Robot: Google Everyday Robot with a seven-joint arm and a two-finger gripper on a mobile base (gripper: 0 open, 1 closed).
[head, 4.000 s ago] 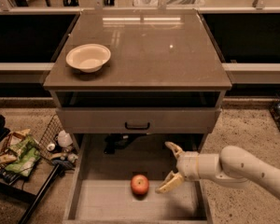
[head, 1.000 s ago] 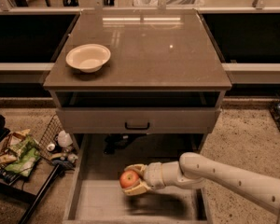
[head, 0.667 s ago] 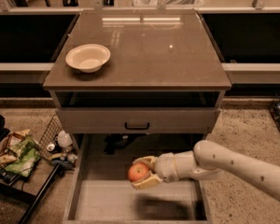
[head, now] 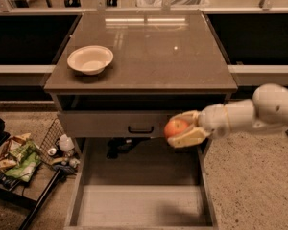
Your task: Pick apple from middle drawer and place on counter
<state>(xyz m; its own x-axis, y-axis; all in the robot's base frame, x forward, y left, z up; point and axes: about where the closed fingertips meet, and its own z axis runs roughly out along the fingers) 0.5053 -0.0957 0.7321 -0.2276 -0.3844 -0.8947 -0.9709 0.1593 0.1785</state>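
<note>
My gripper [head: 181, 128] is shut on the red apple [head: 175, 127] and holds it in the air in front of the grey drawer front [head: 110, 124], above the right side of the open middle drawer [head: 139, 205]. The arm [head: 259, 111] reaches in from the right. The drawer's pale floor lies bare below. The glossy counter [head: 153, 51] is above the apple, which sits just under its front edge.
A cream bowl [head: 90, 59] stands on the counter's left part. The drawer front carries a black handle [head: 140, 129]. A wire basket with bottles and packets [head: 24, 157] sits on the floor to the left. A dark object [head: 116, 147] lies at the drawer's back.
My gripper closed on the apple in the drawer, then lifted it up and to the right, out of the drawer to the height of the upper drawer front.
</note>
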